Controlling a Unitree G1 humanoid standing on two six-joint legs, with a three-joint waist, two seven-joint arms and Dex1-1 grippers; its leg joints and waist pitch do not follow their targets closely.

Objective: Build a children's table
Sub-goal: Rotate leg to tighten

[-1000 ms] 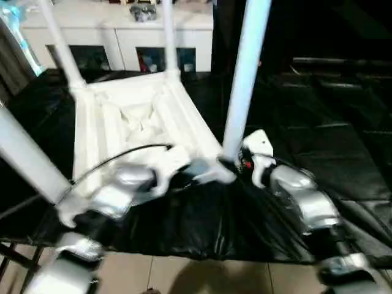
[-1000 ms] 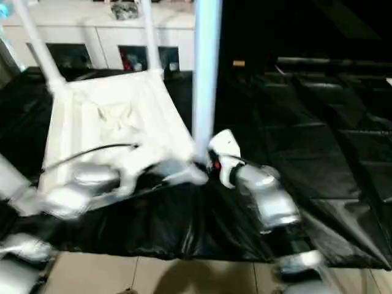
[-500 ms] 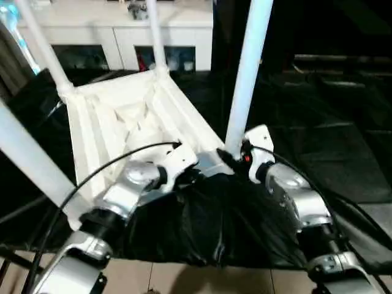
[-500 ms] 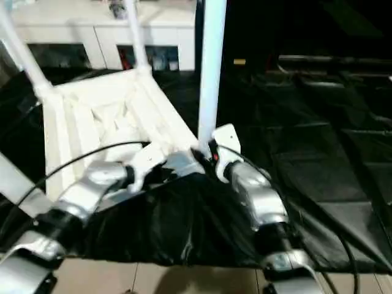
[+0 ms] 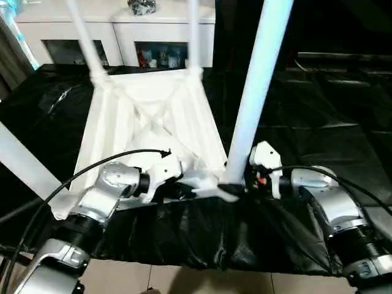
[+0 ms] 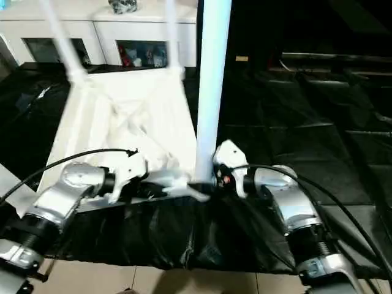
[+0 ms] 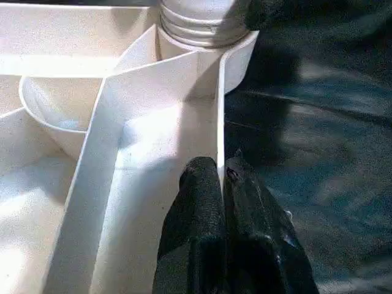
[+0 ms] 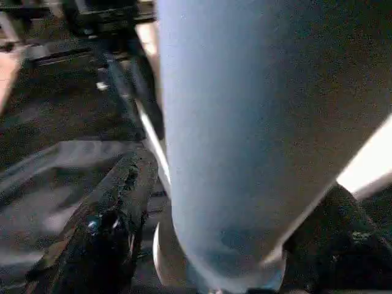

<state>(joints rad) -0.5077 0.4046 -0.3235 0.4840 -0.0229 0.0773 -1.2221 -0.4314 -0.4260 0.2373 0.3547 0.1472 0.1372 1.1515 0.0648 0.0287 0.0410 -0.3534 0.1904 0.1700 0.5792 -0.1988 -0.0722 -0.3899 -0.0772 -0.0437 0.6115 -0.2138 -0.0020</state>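
- Left eye view: at the far left a long tapered white tubular leg (image 5: 24,165) slants up from the near left corner of the white plastic rectangular tabletop (image 5: 153,131), which lies ribbed underside up on the black sheet-covered surface (image 5: 318,116).
- Two more white legs (image 5: 86,43) stand in the tabletop's far corner sockets, in front of a white cabinet with glass doors (image 5: 116,43).
- Beside that, the left gripper (image 7: 223,177) reaches to the tabletop's near right corner; in the left wrist view its two black fingers (image 7: 199,208) are pressed together on a thin upright rib of the underside, just short of the round corner socket (image 7: 236,55).
- A black cable (image 5: 92,168) arcs over the silver left forearm (image 5: 104,196).
- Next, the fourth tubular leg (image 5: 254,98) stands upright in that near right socket.
- On the right, the right gripper (image 8: 217,245) is at the base of this leg; in the right wrist view its black fingers (image 8: 107,226) sit on either side of the tube, closed around it.
- Silver right forearm (image 5: 331,205) comes in from the near right corner.
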